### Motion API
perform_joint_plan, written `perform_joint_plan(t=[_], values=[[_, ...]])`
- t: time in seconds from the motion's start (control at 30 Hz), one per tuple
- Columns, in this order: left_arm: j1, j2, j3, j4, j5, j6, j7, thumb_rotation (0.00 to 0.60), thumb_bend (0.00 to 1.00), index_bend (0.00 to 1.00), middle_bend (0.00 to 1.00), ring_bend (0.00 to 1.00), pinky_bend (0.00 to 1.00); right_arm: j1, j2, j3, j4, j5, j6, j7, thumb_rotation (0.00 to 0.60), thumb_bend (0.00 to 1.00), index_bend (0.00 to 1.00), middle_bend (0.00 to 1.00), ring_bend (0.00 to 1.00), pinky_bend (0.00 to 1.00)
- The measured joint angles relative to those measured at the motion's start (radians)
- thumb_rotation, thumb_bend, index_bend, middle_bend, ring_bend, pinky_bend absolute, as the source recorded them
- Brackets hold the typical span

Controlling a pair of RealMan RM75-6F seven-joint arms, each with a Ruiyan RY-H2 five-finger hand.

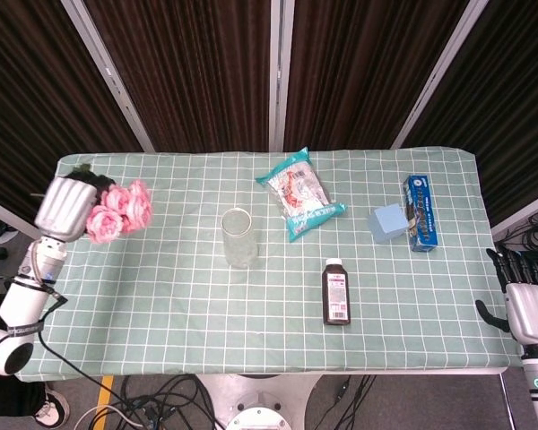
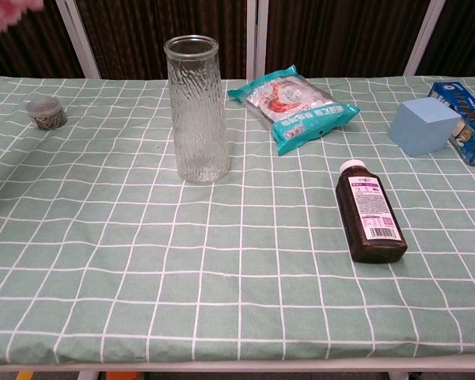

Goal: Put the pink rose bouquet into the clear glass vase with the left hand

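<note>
I count one pink rose bouquet (image 1: 121,210), one clear glass vase (image 2: 196,109), one teal snack bag (image 2: 294,105), one dark brown bottle (image 2: 368,210) lying flat, one pale blue cube (image 2: 423,125), one blue carton (image 2: 469,120) at the table's right edge, one small round jar (image 2: 47,113) near the left edge, and two hands: left hand (image 1: 65,208), right hand (image 1: 524,300)

Bright, even overhead light across the green checked tablecloth (image 1: 206,296); only soft, short shadows. Faint glints on the clear ribbed glass vase (image 2: 195,111) (no hard glare). Sharp focus, except blurred pink petals (image 2: 6,11) at the chest view's corner.
</note>
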Motion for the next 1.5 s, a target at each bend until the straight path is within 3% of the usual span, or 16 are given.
perform_joint_plan(t=[0.17, 0.3, 0.57, 0.67, 0.77, 1.13, 1.5], values=[[0.036, -0.049, -0.119, -0.041, -0.050, 0.137, -0.152, 0.600, 0.31, 0.52, 0.51, 0.44, 0.49, -0.004, -0.001, -0.002, 0.000, -0.002, 0.005, 0.005, 0.600, 0.23, 0.00, 0.00, 0.00, 0.00], [0.052, -0.077, -0.210, -0.098, -0.099, 0.158, -0.363, 0.600, 0.31, 0.52, 0.51, 0.44, 0.49, -0.004, -0.002, -0.003, -0.001, 0.001, -0.002, 0.003, 0.600, 0.23, 0.00, 0.00, 0.00, 0.00], [0.067, -0.116, -0.451, -0.273, -0.289, 0.087, -0.810, 0.600, 0.31, 0.52, 0.51, 0.44, 0.49, -0.001, -0.006, -0.004, -0.001, 0.010, -0.014, -0.002, 0.600, 0.23, 0.00, 0.00, 0.00, 0.00], [0.067, -0.134, -0.521, -0.322, -0.368, 0.047, -0.884, 0.600, 0.31, 0.52, 0.51, 0.41, 0.47, 0.001, -0.007, -0.002, 0.001, 0.015, -0.019, 0.000, 0.600, 0.23, 0.00, 0.00, 0.00, 0.00], [0.067, -0.146, -0.558, -0.356, -0.430, 0.002, -0.918, 0.600, 0.31, 0.52, 0.50, 0.40, 0.46, 0.000, -0.007, -0.003, 0.002, 0.015, -0.019, 0.004, 0.600, 0.23, 0.00, 0.00, 0.00, 0.00], [0.064, -0.190, -0.540, -0.420, -0.452, -0.123, -0.935, 0.600, 0.31, 0.51, 0.50, 0.40, 0.46, -0.002, -0.009, -0.005, 0.016, 0.020, -0.028, 0.022, 0.600, 0.23, 0.00, 0.00, 0.00, 0.00], [0.015, -0.284, -0.498, -0.407, -0.417, -0.143, -0.876, 0.600, 0.31, 0.48, 0.50, 0.40, 0.46, -0.002, -0.011, -0.004, 0.023, 0.024, -0.033, 0.030, 0.600, 0.23, 0.00, 0.00, 0.00, 0.00]])
